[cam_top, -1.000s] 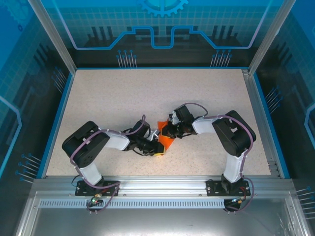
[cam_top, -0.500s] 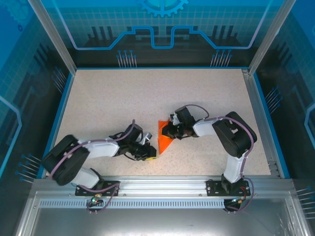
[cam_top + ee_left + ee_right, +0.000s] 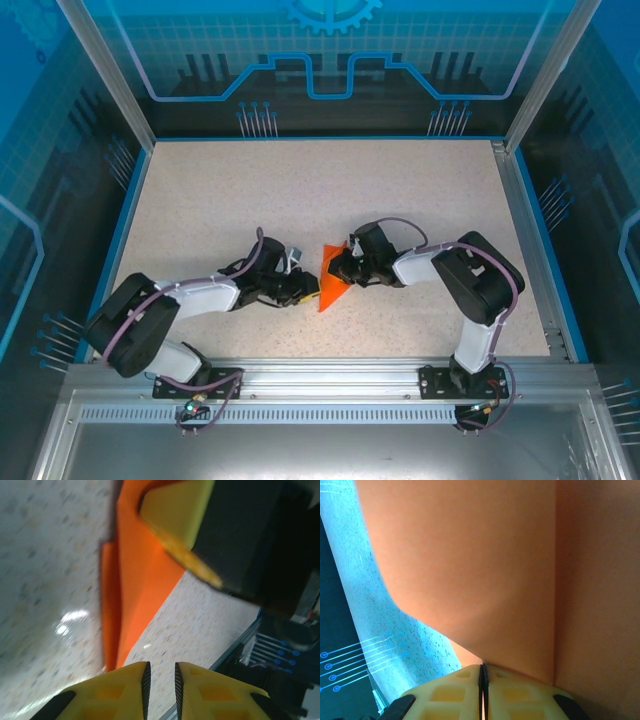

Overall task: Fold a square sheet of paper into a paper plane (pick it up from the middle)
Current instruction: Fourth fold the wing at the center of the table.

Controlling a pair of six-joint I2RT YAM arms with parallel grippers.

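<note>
The paper plane [image 3: 330,285] is a narrow orange dart lying near the middle of the surface [image 3: 420,190], between the two arms, with its point aimed toward the near edge. From the left wrist its layers [image 3: 135,595] look loosely stacked, one long edge lifted a little off the surface.

The right pincer [image 3: 345,268] is closed on the wide end, its fingers meeting in a thin line [image 3: 482,680] with orange paper [image 3: 470,555] pinched at the seam. The left pincer [image 3: 306,292] sits just beside the point, fingers barely parted [image 3: 160,680], with nothing between them.

The hold looks like the main risk to me. It is on thin paper, close to one edge, so any tug or twist from the right arm could slip the sheet out or tear it. If the left pincer goes in at the tip with so slim a gap, it may push the point along the surface and crumple it instead of catching it, and the loose layers could spring open and spoil the creases.
</note>
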